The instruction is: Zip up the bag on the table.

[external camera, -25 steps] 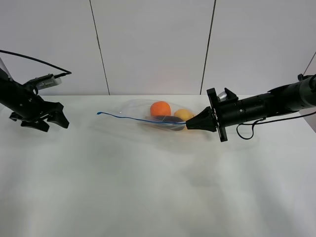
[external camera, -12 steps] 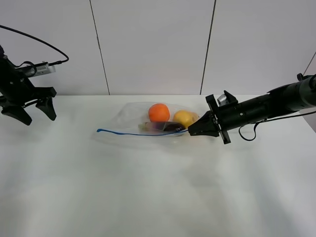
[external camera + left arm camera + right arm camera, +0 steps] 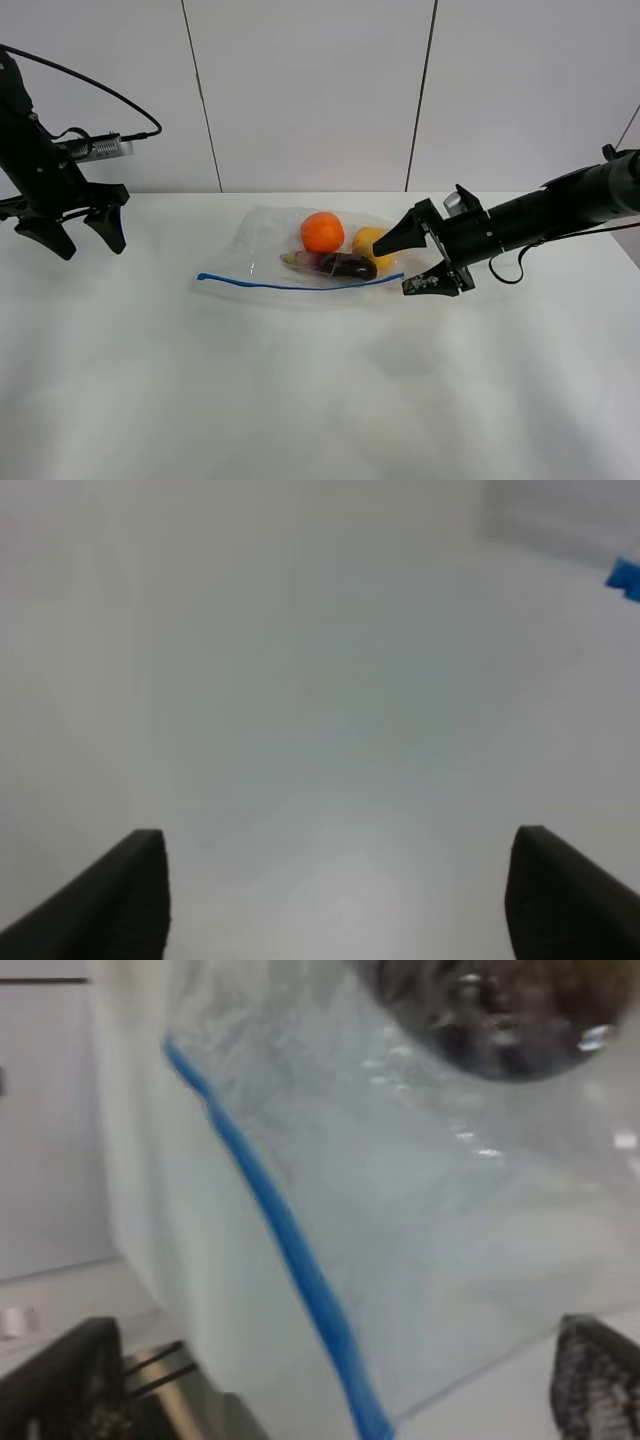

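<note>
- Lying at the frame's centre on the tabletop [image 3: 320, 400], the bag [image 3: 270, 240] shows an orange [image 3: 322, 231], pear [image 3: 368, 240] and eggplant [image 3: 350, 265]; its blue zipper strip [image 3: 290, 284] runs along the near edge.
- Right gripper [image 3: 408, 268]: jaws spread apart, empty, at the strip's right end.
- Left gripper [image 3: 80, 232]: upper left, jaws apart, empty, well apart from the bag.

A clear crinkly plastic zip bag [image 3: 300, 258] lay flat on the large white bench [image 3: 320, 390], toward its rear middle. Inside it, a round orange [image 3: 322, 232] sat behind a dark purple eggplant [image 3: 345, 265], with a yellow pear [image 3: 372, 243] to their right. The blue zipper strip [image 3: 290, 283] ran along the bag's front edge. The right tool [image 3: 412, 265] stood at the strip's right end; the left tool [image 3: 82, 233] hung well apart, over the bench's far left.
</note>
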{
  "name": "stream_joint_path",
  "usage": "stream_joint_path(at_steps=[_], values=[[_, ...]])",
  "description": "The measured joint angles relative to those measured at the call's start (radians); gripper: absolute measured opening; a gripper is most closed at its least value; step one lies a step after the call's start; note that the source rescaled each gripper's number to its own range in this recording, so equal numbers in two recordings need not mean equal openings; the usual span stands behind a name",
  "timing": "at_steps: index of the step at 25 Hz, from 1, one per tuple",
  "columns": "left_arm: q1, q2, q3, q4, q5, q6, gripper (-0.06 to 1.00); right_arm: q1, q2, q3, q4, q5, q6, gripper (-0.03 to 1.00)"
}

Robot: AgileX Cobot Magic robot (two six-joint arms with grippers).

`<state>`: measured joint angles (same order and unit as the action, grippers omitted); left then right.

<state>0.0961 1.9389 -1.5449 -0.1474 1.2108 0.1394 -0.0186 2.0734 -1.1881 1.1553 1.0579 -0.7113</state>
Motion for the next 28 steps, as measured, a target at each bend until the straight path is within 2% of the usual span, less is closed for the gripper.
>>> stream_joint_path(at_steps=[3, 6, 10, 11, 15, 21, 28], values=[[0.000, -0.041, 0.000, 0.005, 0.001, -0.002, 0.88, 0.000, -0.032, -0.055, -0.182, -0.040, 0.102, 1.00], [0.000, -0.077, 0.000, 0.012, 0.002, -0.004, 0.88, 0.000, -0.071, -0.151, -0.428, -0.043, 0.241, 1.00], [0.000, -0.113, 0.000, 0.014, 0.002, -0.007, 0.88, 0.000, -0.105, -0.303, -0.716, 0.019, 0.412, 1.00], [0.000, -0.123, 0.000, 0.014, 0.002, -0.008, 0.88, 0.000, -0.105, -0.303, -0.716, 0.019, 0.412, 1.00], [0.000, -0.170, 0.049, 0.022, 0.002, -0.008, 0.88, 0.000, -0.108, -0.384, -0.850, 0.087, 0.476, 1.00], [0.000, -0.279, 0.147, 0.027, 0.004, -0.008, 0.88, 0.000, -0.108, -0.397, -1.016, 0.151, 0.515, 1.00], [0.000, -0.381, 0.161, 0.027, 0.004, -0.008, 0.88, 0.000, -0.173, -0.393, -1.045, 0.152, 0.527, 1.00]])
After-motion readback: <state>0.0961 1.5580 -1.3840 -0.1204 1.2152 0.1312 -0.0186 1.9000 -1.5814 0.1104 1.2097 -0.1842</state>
